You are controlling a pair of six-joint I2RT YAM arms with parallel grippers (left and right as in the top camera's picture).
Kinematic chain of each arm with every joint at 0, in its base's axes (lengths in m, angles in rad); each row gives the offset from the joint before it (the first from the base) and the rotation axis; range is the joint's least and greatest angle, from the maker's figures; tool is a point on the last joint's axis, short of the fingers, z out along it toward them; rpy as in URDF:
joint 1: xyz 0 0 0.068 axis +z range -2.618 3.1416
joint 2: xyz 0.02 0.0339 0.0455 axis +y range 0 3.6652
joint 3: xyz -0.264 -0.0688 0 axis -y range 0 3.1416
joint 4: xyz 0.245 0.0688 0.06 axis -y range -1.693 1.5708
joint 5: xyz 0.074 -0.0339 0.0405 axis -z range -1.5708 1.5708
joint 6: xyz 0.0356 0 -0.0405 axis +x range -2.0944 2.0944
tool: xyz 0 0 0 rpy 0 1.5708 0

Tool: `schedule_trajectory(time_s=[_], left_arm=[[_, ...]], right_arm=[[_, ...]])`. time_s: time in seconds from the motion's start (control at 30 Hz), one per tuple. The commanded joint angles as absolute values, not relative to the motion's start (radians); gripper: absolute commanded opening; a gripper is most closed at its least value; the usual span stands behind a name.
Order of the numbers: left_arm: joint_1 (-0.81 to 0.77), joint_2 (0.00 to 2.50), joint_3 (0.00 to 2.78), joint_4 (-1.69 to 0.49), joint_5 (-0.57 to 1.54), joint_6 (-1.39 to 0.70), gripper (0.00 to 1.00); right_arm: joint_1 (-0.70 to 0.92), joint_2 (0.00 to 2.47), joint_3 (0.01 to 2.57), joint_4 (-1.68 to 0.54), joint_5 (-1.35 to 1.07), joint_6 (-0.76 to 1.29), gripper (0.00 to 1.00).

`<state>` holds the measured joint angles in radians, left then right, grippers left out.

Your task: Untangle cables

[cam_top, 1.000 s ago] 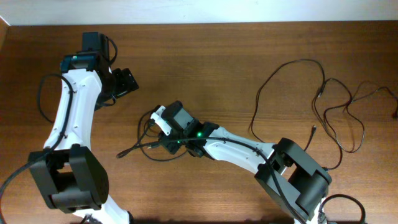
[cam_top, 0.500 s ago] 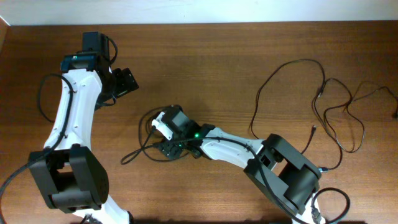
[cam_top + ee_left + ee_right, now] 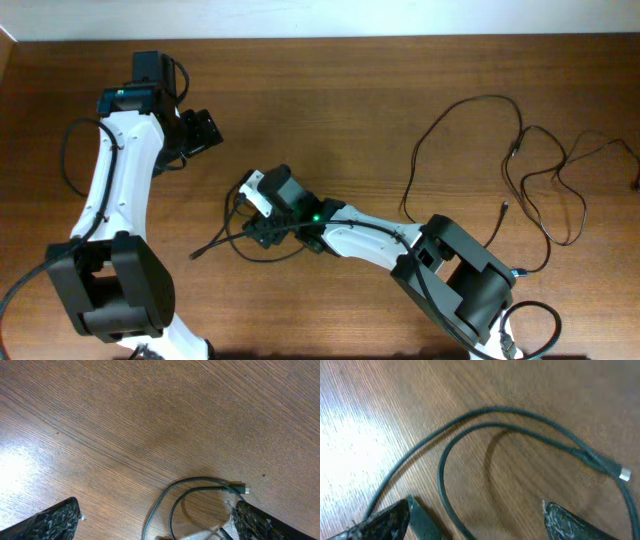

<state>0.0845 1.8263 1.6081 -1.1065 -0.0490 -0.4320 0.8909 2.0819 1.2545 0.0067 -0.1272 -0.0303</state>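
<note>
Cables (image 3: 495, 408) look thin, light & floppy, so we would pinch one strand w/ right gripper (image 3: 476, 505), which gapes wide over it; left gripper (image 3: 156, 504) also wide, empty.

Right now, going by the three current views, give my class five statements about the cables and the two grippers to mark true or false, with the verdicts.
1. The right gripper hovers over a small cable loop on the table, left of its middle. True.
2. The left gripper is shut on a cable. False: its fingers stand wide apart and hold nothing.
3. A larger sprawl of cables lies on the right side of the table, away from both grippers. True.
4. The table is white. False: it is brown wood grain.
5. A plug end with a silver tip shows in the right wrist view. True.
</note>
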Motion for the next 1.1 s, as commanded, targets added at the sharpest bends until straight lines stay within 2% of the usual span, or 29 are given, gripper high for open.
schedule_trajectory(time_s=[0.0, 0.03, 0.07, 0.13, 0.17, 0.2, 0.33, 0.53, 0.6, 0.7, 0.83, 0.93, 1.03, 1.07], left_arm=[[0.089, 1.837, 1.618, -1.105, -0.044, -0.445, 0.99], [0.089, 1.837, 1.618, -1.105, -0.044, -0.445, 0.99], [0.089, 1.837, 1.618, -1.105, -0.044, -0.445, 0.99], [0.089, 1.837, 1.618, -1.105, -0.044, -0.445, 0.99], [0.089, 1.837, 1.618, -1.105, -0.044, -0.445, 0.99], [0.089, 1.837, 1.618, -1.105, -0.044, -0.445, 0.99], [0.089, 1.836, 1.618, -1.105, -0.045, -0.445, 0.99], [0.089, 1.837, 1.618, -1.105, -0.045, -0.445, 0.99], [0.089, 1.836, 1.618, -1.105, -0.045, -0.445, 0.99], [0.089, 1.837, 1.618, -1.105, -0.045, -0.445, 0.99], [0.089, 1.836, 1.618, -1.105, -0.044, -0.445, 0.99], [0.089, 1.837, 1.618, -1.105, -0.044, -0.445, 0.99], [0.089, 1.837, 1.618, -1.105, -0.044, -0.445, 0.99], [0.089, 1.837, 1.618, -1.105, -0.044, -0.445, 0.99]], right_arm=[[0.888, 2.089, 1.254, -0.027, -0.118, -0.03, 0.85], [0.888, 2.09, 1.254, -0.031, -0.118, -0.03, 0.83], [0.888, 2.09, 1.254, -0.033, -0.118, -0.031, 0.76], [0.888, 2.091, 1.254, -0.034, -0.118, -0.075, 0.37], [0.888, 2.091, 1.254, -0.034, -0.118, -0.075, 0.25], [0.888, 2.091, 1.254, -0.033, -0.119, -0.073, 0.05], [0.883, 2.034, 1.266, -0.034, -0.136, -0.065, 0.04], [0.804, 1.605, 1.275, -0.033, -0.323, 0.133, 0.04], [0.767, 1.467, 1.275, -0.038, -0.428, 0.151, 0.04], [0.716, 1.335, 1.275, -0.091, -0.43, 0.146, 0.04], [0.594, 1.321, 1.275, -0.186, -0.326, 0.158, 0.04], [0.535, 1.35, 1.275, -0.182, -0.333, 0.335, 0.04], [0.486, 1.383, 1.275, -0.179, -0.321, 0.36, 0.04], [0.464, 1.404, 1.275, -0.201, -0.268, 0.36, 0.09]])
